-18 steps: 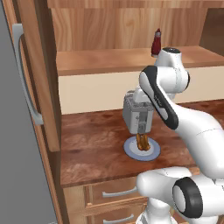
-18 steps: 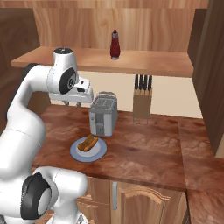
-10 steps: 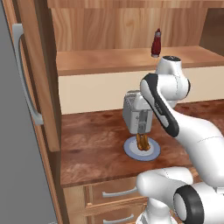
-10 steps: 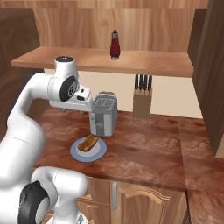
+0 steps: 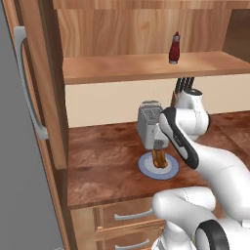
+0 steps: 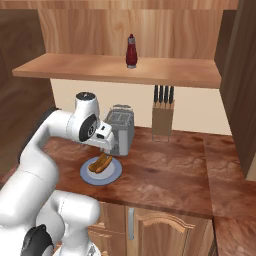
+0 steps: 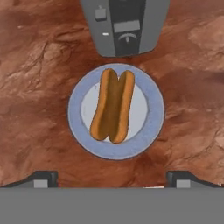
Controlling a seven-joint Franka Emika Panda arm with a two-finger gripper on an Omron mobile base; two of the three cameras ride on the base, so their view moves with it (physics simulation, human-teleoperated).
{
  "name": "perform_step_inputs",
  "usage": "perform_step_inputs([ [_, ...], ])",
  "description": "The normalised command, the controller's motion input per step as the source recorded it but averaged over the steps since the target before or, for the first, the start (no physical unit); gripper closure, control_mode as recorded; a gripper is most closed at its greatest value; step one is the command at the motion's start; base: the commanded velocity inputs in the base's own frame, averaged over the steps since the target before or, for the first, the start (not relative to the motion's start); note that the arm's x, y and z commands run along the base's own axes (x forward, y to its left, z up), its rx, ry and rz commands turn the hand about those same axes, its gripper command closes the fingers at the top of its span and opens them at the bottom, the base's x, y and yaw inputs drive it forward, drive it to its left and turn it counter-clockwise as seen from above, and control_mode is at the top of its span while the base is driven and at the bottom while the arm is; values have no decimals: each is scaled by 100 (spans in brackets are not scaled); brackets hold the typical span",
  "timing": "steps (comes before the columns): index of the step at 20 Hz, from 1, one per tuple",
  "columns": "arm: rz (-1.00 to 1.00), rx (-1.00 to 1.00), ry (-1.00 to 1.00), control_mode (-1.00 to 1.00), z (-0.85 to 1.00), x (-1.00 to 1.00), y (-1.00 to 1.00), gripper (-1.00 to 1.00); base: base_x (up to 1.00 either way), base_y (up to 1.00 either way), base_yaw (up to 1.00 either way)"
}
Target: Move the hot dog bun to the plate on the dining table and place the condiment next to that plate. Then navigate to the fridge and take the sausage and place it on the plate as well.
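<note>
The hot dog bun lies on a small blue-grey plate on the wood counter, just in front of a grey toaster. My gripper hangs directly above the bun, open, with nothing between its fingers. From the base it shows low over the plate. The condiment, a dark red bottle, stands upright on the wooden shelf above. The grey fridge fills the left edge. The yellow plate, dining table and sausage are out of view.
The toaster stands close behind my hand. A knife block sits to its right against the wall. The shelf overhangs the counter. A tall wood cabinet panel and the fridge handle bound the left side.
My gripper has stayed open. The arm has dropped lower over the bun, which has stayed on its blue-grey plate.
</note>
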Motion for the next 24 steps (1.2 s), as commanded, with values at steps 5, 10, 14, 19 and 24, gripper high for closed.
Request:
perform_step_inputs([
  [5, -4, 5, 0, -100, -62, 39, -2, -100, 0, 0, 0],
  [10, -3, 2, 0, -100, -53, 51, 0, -100, 0, 0, 0],
  [14, -3, 0, 0, -100, -46, 39, 0, -100, 0, 0, 0],
  [19, -4, 0, 0, -100, -37, 24, 0, -100, 0, 0, 0],
  [24, -3, 0, 0, -100, -30, 25, 2, -100, 0, 0, 0],
])
